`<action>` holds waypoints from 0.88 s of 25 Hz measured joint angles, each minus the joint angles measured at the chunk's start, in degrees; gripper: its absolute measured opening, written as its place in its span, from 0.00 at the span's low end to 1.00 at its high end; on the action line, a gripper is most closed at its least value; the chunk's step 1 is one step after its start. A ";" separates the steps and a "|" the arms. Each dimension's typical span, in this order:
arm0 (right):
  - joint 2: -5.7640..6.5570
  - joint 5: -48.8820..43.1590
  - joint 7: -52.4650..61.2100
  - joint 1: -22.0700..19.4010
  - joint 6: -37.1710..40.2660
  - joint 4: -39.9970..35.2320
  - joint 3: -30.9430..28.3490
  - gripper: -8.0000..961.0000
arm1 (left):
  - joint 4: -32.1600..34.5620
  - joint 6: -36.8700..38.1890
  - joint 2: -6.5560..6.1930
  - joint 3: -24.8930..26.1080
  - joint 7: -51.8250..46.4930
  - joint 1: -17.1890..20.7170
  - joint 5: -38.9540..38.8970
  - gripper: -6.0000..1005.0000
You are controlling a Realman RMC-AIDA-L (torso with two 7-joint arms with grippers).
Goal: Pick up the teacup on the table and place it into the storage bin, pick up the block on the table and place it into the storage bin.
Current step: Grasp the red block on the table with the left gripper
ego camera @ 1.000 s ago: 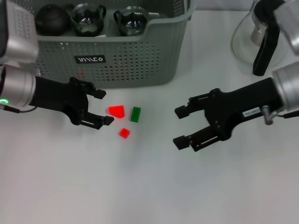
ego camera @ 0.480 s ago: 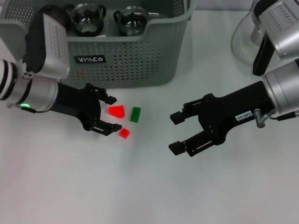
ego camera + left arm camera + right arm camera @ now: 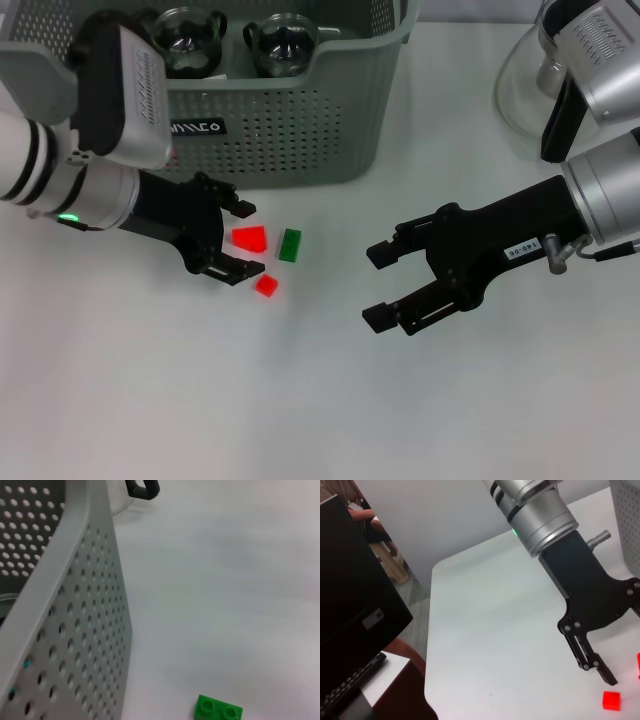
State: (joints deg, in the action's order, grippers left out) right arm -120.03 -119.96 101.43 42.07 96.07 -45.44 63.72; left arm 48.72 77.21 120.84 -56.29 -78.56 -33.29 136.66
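The left end effector point(image 3: 234, 240) sits low over the white bench point(image 3: 300, 400) in the head view, its fingers spread and holding nothing, one on either side of the larger red block point(image 3: 250, 238). A smaller red block point(image 3: 266, 285) lies just beside the nearer fingertip, and a green block point(image 3: 290, 244) stands next to the larger red one. Behind them is the storage bin point(image 3: 300, 130), with two glass teacups point(image 3: 187, 40) and a dark teapot inside. The right end effector point(image 3: 376, 287) hovers well apart from the blocks, fingers also spread and empty. A glass carafe point(image 3: 560, 80) stands at the far right of the bench.

The left wrist view shows the bin's perforated wall point(image 3: 80, 630) and the green block point(image 3: 218, 709) on the bench near it.

The right wrist view shows the left end effector point(image 3: 625, 645) across the bench, spread, with the smaller red block point(image 3: 611, 700) just beside one fingertip.
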 joint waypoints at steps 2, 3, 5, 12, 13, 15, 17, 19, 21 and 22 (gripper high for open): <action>-0.06 -0.01 0.00 0.01 0.00 0.00 0.00 0.93 | 0.00 -0.58 0.06 -0.55 0.00 -0.04 0.00 0.78; -0.09 -0.01 0.02 0.02 -0.01 0.00 0.00 0.93 | 0.01 -0.67 0.07 -0.66 0.00 -0.09 0.01 0.78; -0.10 0.06 0.06 0.03 -0.02 0.00 -0.07 0.93 | 0.02 -1.17 0.09 -0.77 0.01 -0.18 0.01 0.78; -0.12 0.28 0.43 0.09 -0.11 0.00 -0.35 0.93 | 0.06 -2.36 0.10 -0.92 0.14 -0.42 0.04 0.69; -0.12 0.29 0.54 0.07 -0.14 0.00 -0.35 0.93 | 0.07 -2.41 0.10 -0.98 0.14 -0.43 0.06 0.66; -0.15 0.30 0.62 0.06 -0.17 0.00 -0.35 0.93 | 0.06 -2.55 0.10 -1.27 0.14 -0.47 0.10 0.60; -0.18 0.32 0.62 0.05 -0.18 0.00 -0.35 0.93 | 0.06 -2.60 0.12 -1.54 0.13 -0.47 0.10 0.56; -0.19 0.34 0.62 0.05 -0.20 0.00 -0.36 0.93 | 0.06 -2.64 0.20 -1.69 0.07 -0.46 0.10 0.51; -0.20 0.35 0.62 0.03 -0.20 0.00 -0.35 0.93 | 0.07 -2.69 0.32 -1.78 -0.03 -0.47 0.10 0.46; -0.21 0.35 0.62 0.00 -0.20 0.00 -0.35 0.93 | 0.06 -2.71 0.43 -1.83 -0.07 -0.46 0.10 0.44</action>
State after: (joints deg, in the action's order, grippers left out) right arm -120.24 -119.61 102.05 42.07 95.87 -45.44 63.37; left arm 48.78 74.50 121.26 -58.12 -78.63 -33.75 136.77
